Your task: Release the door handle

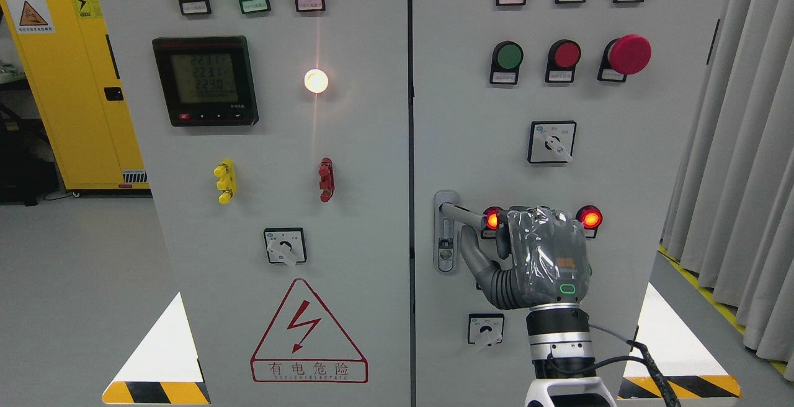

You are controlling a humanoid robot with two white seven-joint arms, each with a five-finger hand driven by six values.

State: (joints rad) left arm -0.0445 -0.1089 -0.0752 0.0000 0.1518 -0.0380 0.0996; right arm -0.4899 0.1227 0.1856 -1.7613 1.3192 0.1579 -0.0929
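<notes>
The grey door handle [462,213] sticks out to the right from its lock plate [445,252] on the right cabinet door [620,146], lying roughly level. My right hand [496,233], in a grey glove, comes up from the bottom edge. Its fingers [518,227] curl just right of the handle's outer end, and the thumb [472,255] reaches up underneath the bar toward the plate. The handle's tip is in view beside the hand. My left arm does not show.
Around the hand the right door carries lit red lamps [589,217], a rotary switch [486,330] below and another switch [552,142] above. The left door [279,146] has a meter and a danger sign. Curtains [738,146] hang at right, and a yellow cabinet [68,84] stands at left.
</notes>
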